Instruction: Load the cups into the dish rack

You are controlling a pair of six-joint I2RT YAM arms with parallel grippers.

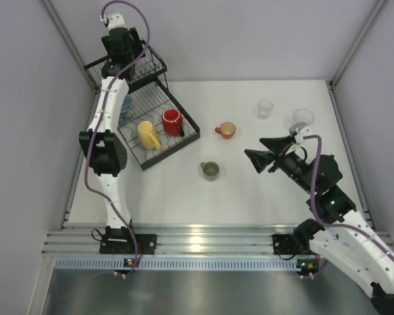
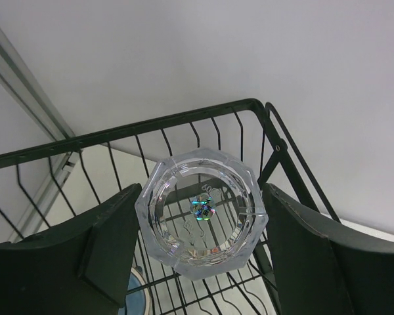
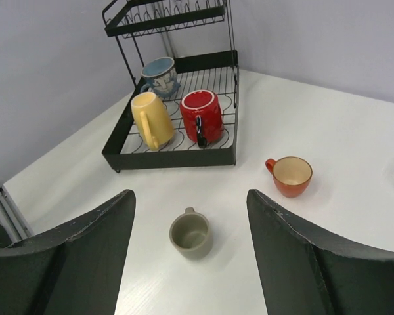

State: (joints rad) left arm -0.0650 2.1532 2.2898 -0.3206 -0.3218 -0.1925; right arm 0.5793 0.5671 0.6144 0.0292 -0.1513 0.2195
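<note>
Left gripper (image 2: 202, 197) is clamped on a clear faceted tumbler (image 2: 200, 213), with a finger pressing each side. It hangs above the upper basket (image 2: 184, 117) of the dish rack (image 1: 171, 151), at the far left corner of the table (image 1: 249, 197). The wrist cam looks into the tumbler's mouth, basket wires behind it. Can't tell whether its base touches the wires.

Three cups are in the low tray (image 3: 171, 159):
- blue cup (image 3: 159, 75), mouth down, in the far corner under the basket
- yellow mug (image 3: 151, 118), upside down on the wires, handle toward the near side
- red mug (image 3: 202, 115), just beside the yellow one on its right, dark handle facing the near rim

Loose on the table:
- orange-red cup (image 1: 226, 130), upright, near the tray's right corner, handle pointing at the rack
- olive-grey cup (image 1: 210, 170), upright, nearer the arms, well apart from the tray
- two more clear tumblers at the far right: one (image 1: 265, 108) on its own, the other (image 1: 303, 117) just beside the right arm's wrist

Right gripper (image 1: 254, 147) is spread wide and holds nothing. It sits above the table, aimed toward the rack. In its wrist view the olive-grey cup lies between the two fingers but below them, no contact.
</note>
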